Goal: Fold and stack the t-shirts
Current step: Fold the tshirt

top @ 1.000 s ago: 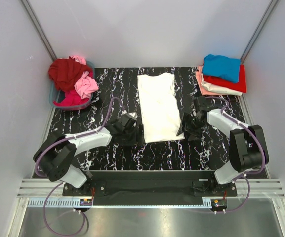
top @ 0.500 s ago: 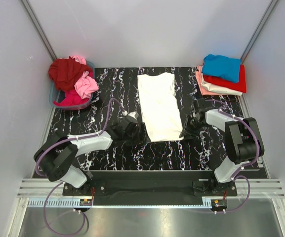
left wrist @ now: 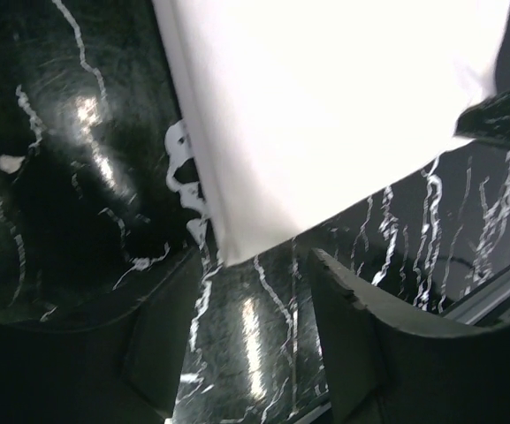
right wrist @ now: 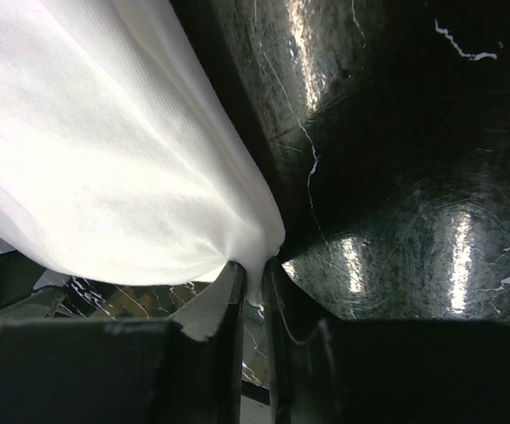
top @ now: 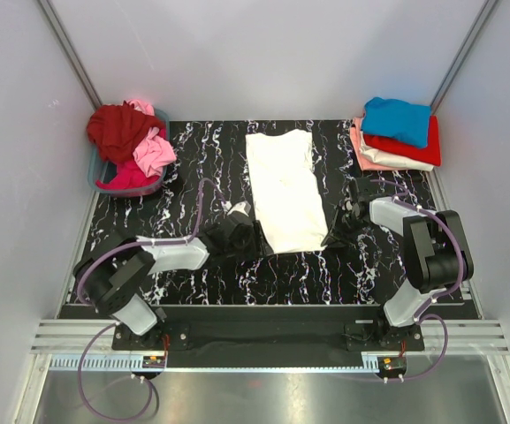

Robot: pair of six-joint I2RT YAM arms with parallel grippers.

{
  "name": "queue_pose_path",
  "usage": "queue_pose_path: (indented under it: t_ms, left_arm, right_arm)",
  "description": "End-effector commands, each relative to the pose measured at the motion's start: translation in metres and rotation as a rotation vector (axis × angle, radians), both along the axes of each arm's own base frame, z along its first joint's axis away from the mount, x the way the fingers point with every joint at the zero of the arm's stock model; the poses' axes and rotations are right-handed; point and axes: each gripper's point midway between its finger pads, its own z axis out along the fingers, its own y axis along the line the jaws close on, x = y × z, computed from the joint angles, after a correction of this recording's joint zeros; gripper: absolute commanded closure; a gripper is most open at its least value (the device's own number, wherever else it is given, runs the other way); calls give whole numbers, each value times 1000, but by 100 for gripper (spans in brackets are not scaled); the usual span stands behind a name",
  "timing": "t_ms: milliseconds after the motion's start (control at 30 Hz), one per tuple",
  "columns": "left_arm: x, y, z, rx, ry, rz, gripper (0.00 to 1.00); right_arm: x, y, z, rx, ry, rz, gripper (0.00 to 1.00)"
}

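A white t-shirt [top: 283,190], folded into a long strip, lies in the middle of the black marbled table. My right gripper [top: 336,231] sits at the strip's near right corner. In the right wrist view this gripper [right wrist: 255,276] is shut on a bunched bit of the white t-shirt's [right wrist: 122,159] edge. My left gripper [top: 242,233] rests low at the near left corner. In the left wrist view it [left wrist: 256,265] stands open over bare table, with the white t-shirt's [left wrist: 325,115] corner just ahead of the fingertips and nothing between them.
A stack of folded shirts [top: 398,132], blue on top of red and peach, sits at the back right. A basket [top: 104,181] of crumpled red and pink shirts [top: 131,141] stands at the back left. Grey walls close in both sides.
The left gripper has slid inward to the white t-shirt's near left corner. The right jaws have shut on the fabric. The left jaws have narrowed.
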Motion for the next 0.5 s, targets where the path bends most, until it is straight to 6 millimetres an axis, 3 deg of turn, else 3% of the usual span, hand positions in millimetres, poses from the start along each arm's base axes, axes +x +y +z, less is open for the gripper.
queue_pose_path:
  t_ms: [0,200,400,467]
  left_arm:
    - [7,-4,-10,1,-9,30,44]
    - [8,-3,-22,23,1,42,56]
    - [10,-4,-19,11,-11,51,99]
    - [10,-6,-12,20,-24,48,100]
  right_arm:
    - [4,-7,-10,-30,-22,-5,83]
    - [4,-7,-9,-25,-21,-7,88]
    - [4,-8,-7,-30,-23,-14,100]
    - [1,-5,-3,-10,-19,-14,100]
